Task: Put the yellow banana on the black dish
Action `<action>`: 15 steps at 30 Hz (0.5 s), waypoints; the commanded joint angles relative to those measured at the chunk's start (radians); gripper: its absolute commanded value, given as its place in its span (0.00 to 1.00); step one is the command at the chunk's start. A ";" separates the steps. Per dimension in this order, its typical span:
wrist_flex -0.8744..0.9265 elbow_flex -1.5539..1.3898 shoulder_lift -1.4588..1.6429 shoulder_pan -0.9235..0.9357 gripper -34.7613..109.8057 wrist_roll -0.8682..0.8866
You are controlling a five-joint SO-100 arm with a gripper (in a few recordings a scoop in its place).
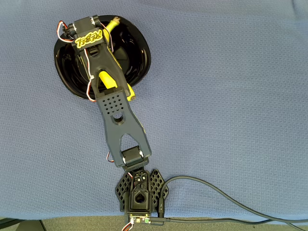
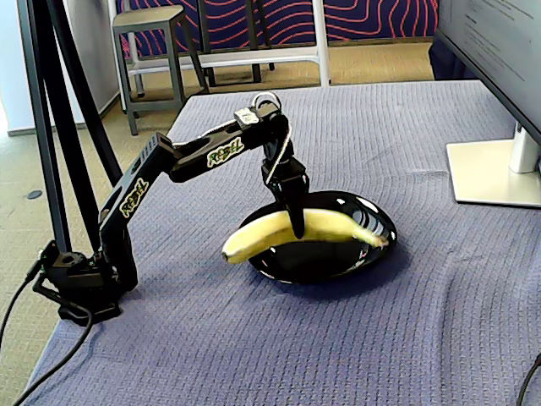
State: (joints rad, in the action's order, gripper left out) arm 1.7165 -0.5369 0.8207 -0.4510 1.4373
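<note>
Yellow banana [image 2: 304,232] hung gripped at its middle by the jaws [image 2: 297,227], closed on it, above the black dish [image 2: 359,254]. Its right end reached over the dish; its left end poked past the rim above the blue-covered worktop [image 2: 423,321]. Lowering and release seemingly remained.

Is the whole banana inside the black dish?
No: in the fixed view the yellow banana, gripped by the gripper, sticks out past the left rim of the black dish.
</note>
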 commanded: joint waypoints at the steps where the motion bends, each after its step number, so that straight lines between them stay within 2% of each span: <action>1: -0.012 0.052 0.032 -0.005 0.37 -0.020; 15: 0.029 0.006 0.130 -0.002 0.44 -0.041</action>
State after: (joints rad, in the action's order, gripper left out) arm 1.7227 -0.5369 0.8237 -0.4571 1.4205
